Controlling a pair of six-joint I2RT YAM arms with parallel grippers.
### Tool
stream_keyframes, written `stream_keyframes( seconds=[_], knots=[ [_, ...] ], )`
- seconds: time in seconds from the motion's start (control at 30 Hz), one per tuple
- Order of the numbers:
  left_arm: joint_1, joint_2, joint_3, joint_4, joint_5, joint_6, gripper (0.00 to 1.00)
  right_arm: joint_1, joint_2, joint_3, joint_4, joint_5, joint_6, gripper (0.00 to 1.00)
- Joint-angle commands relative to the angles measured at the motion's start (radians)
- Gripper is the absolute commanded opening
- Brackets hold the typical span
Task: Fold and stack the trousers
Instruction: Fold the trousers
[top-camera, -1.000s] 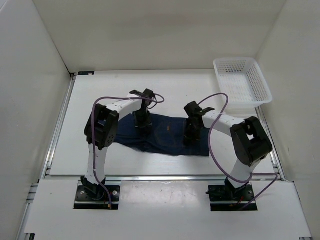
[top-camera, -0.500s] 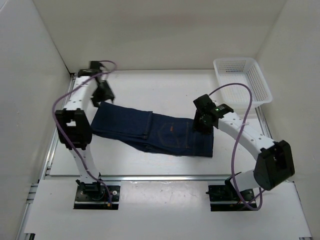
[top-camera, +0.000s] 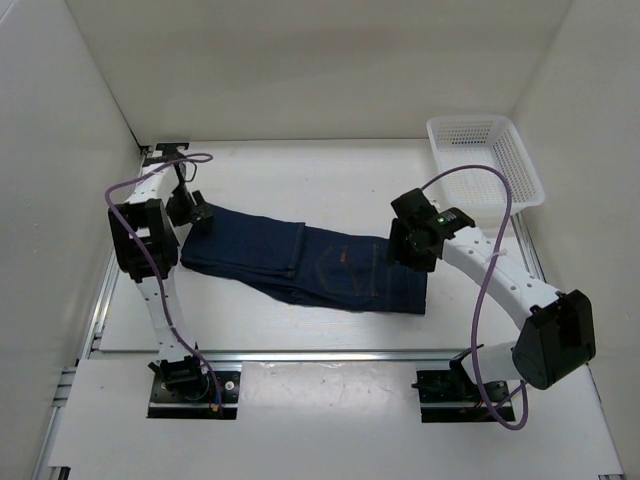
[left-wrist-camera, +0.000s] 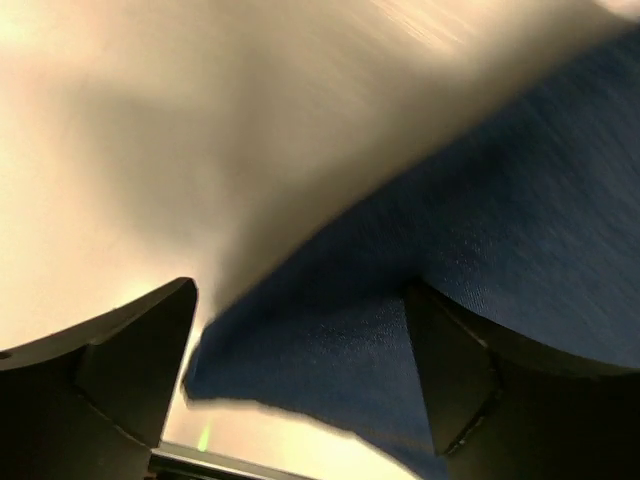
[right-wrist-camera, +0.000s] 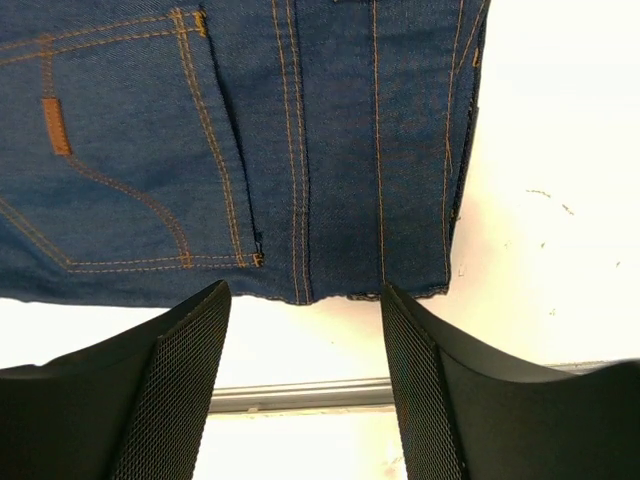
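Trousers (top-camera: 340, 265) lie folded mid-counter (top-camera: 300, 175), left jaws spread wide over their left end, right jaws open and empty at their right end.

1. The far strip of the tabletop (top-camera: 330, 165), between the trousers (top-camera: 300, 262) and the back wall, is bare.
2. The basket (top-camera: 485, 165) fills the far right corner.
3. The near strip is bare between the left arm (top-camera: 160, 305) and the right arm (top-camera: 495, 275).
4. Walls close in the left and right edges.
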Motion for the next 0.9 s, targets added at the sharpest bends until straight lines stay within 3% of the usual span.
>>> stream_keyframes(
  seconds=[0.0,0.03,0.17,0.2,0.23,0.27,0.43,0.67,0.87],
  knots=[
    [0.036,0.019,-0.014,0.031,-0.005,0.004,0.94,0.006,0.043,0.061,-0.004,-0.009,-0.011,0.67],
    [0.050,0.019,-0.052,0.045,0.027,-0.010,0.90,0.006,0.057,0.078,-0.004,-0.009,0.000,0.67],
    [0.059,-0.020,-0.099,0.086,0.038,-0.031,0.55,0.017,0.100,0.126,-0.004,-0.018,-0.009,0.67],
    [0.059,-0.031,-0.099,0.086,0.038,-0.031,0.43,0.017,0.100,0.126,0.005,-0.018,-0.018,0.67],
    [0.059,-0.031,-0.088,0.077,0.011,-0.040,0.16,0.026,0.111,0.126,0.005,-0.018,-0.018,0.67],
    [0.059,-0.042,-0.067,0.056,-0.001,-0.040,0.10,0.026,0.111,0.126,0.005,-0.009,-0.027,0.67],
    [0.068,-0.120,0.058,-0.033,-0.097,-0.059,0.10,0.026,0.093,0.114,-0.004,-0.009,-0.027,0.67],
    [0.034,-0.293,0.249,-0.118,-0.085,-0.005,0.10,0.026,0.050,0.072,-0.038,0.021,-0.018,0.67],
    [-0.094,-0.456,0.190,-0.141,-0.014,-0.005,0.10,0.026,-0.006,0.040,-0.047,0.020,0.020,0.68]
  ],
)
